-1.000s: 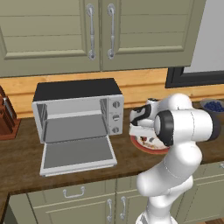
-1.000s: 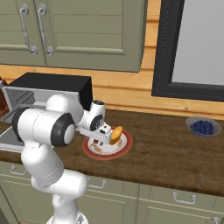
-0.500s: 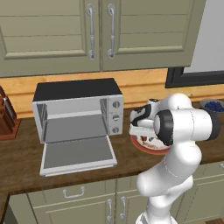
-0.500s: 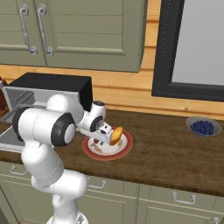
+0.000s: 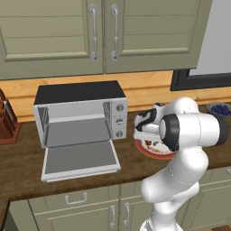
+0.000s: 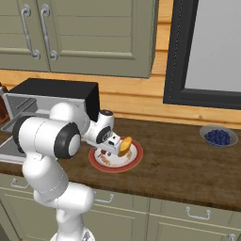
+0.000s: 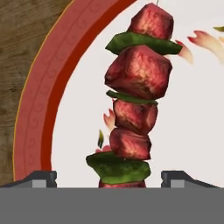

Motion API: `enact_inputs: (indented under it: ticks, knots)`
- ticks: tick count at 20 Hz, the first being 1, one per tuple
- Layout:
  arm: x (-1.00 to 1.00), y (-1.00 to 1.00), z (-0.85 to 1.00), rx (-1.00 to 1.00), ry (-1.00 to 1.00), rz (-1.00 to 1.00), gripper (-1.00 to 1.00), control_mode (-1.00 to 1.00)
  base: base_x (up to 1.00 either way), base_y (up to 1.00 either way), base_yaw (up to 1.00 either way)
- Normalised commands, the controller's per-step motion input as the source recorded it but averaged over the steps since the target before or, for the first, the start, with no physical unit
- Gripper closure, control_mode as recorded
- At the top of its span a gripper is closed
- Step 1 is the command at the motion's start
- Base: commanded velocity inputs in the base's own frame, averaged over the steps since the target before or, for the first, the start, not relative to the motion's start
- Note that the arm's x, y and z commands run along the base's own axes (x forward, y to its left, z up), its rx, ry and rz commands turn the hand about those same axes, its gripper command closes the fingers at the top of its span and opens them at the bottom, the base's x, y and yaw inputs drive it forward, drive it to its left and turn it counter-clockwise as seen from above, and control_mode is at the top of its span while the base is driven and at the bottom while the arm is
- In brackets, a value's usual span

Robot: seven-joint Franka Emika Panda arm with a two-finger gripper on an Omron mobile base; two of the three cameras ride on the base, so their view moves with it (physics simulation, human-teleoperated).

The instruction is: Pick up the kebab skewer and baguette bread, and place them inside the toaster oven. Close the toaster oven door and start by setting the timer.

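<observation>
The kebab skewer [image 7: 133, 96], red-brown meat chunks with green slices between them, lies on a red-rimmed white plate [image 7: 39, 105]. My gripper [image 7: 113, 180] hangs close over it, open, with one fingertip on each side of the skewer's near end and a gap to both. From the right base view the gripper [image 6: 111, 148] hovers low over the plate [image 6: 113, 167], and the golden baguette bread [image 6: 125, 146] lies right beside it. The toaster oven [image 5: 79, 113] stands to the left with its door [image 5: 80, 159] dropped flat open. Its inside looks bare.
A small bowl of blueberries [image 6: 217, 137] sits at the far right of the counter. A knife block [image 5: 6, 122] stands left of the oven. Green cabinets [image 5: 103, 31] hang above, and a dark-framed window [image 6: 207, 47] is on the right wall.
My hand has sunk a little lower toward the plate. The oven, door and plate stand as before.
</observation>
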Motion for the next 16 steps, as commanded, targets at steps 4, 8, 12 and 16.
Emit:
enact_inputs:
  ticks: [4,8,12,16]
  knots:
    - [0.00,-0.06,-0.15,0.00,-0.01,-0.01,1.00,-1.00,0.00,0.00,0.00]
    - [-0.01,-0.03,-0.02,0.00,0.00,-0.02,1.00,-1.00,0.00,0.00,0.00]
    - [-0.18,-0.08,0.09,0.00,0.00,-0.01,1.00,-1.00,0.00,0.00,0.00]
    - [-0.75,0.00,0.95,0.02,-0.02,0.00,1.00,-1.00,0.00,0.00,0.00]
